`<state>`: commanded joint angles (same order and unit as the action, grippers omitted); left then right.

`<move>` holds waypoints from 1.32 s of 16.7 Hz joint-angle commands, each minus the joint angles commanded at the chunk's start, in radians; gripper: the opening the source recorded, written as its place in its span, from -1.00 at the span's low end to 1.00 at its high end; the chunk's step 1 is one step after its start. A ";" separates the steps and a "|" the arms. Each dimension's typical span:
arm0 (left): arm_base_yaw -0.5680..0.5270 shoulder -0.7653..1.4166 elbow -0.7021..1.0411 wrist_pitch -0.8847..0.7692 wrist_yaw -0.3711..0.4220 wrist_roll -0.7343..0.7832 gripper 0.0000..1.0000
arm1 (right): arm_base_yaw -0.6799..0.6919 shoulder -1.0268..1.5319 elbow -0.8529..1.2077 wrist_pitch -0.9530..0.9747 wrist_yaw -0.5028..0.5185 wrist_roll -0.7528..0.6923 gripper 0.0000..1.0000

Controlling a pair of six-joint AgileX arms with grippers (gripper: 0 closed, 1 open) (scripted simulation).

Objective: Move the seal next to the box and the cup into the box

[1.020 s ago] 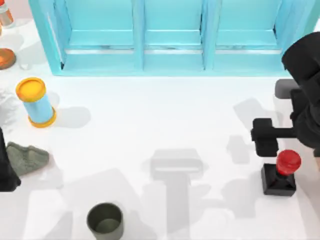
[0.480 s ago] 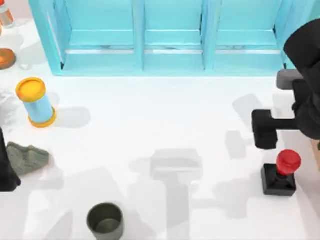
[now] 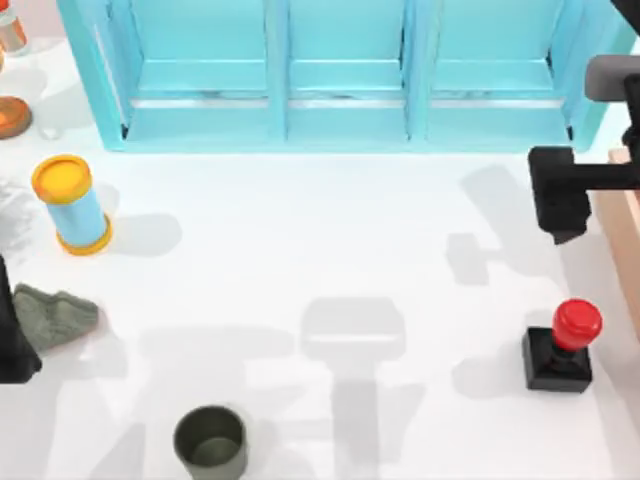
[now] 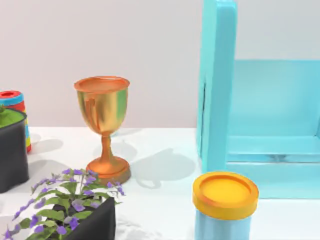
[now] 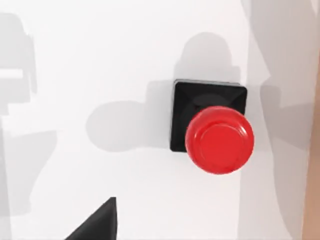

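one item done by the look of it: seal (image 3: 560,347) stands near the worktop's right edge beside the box (image 3: 620,225), right claw (image 3: 560,205) released above, cup (image 3: 211,441) next.

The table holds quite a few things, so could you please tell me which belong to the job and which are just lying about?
Job:
seal, standing beside the box
cup, at the near edge
box, at the right edge

Lying about:
blue cylinder
turquoise shelf
golden goblet
grey cloth
flower planter
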<state>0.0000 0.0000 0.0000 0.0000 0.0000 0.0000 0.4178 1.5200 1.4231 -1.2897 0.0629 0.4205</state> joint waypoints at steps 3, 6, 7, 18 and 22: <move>0.000 0.000 0.000 0.000 0.000 0.000 1.00 | 0.000 0.000 0.007 -0.007 0.000 -0.001 1.00; 0.000 0.000 0.000 0.000 0.000 0.000 1.00 | 0.017 0.018 0.019 -0.008 -0.002 0.014 1.00; 0.000 0.000 0.000 0.000 0.000 0.000 1.00 | 0.039 0.041 0.041 -0.013 -0.004 0.037 1.00; 0.000 0.000 0.000 0.000 0.000 0.000 1.00 | 0.637 0.653 0.555 -0.071 -0.054 0.654 1.00; 0.000 0.000 0.000 0.000 0.000 0.000 1.00 | 0.694 0.709 0.603 -0.076 -0.061 0.711 1.00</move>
<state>0.0000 0.0000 0.0000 0.0000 0.0000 0.0000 1.1115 2.2294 2.0260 -1.3659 0.0021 1.1313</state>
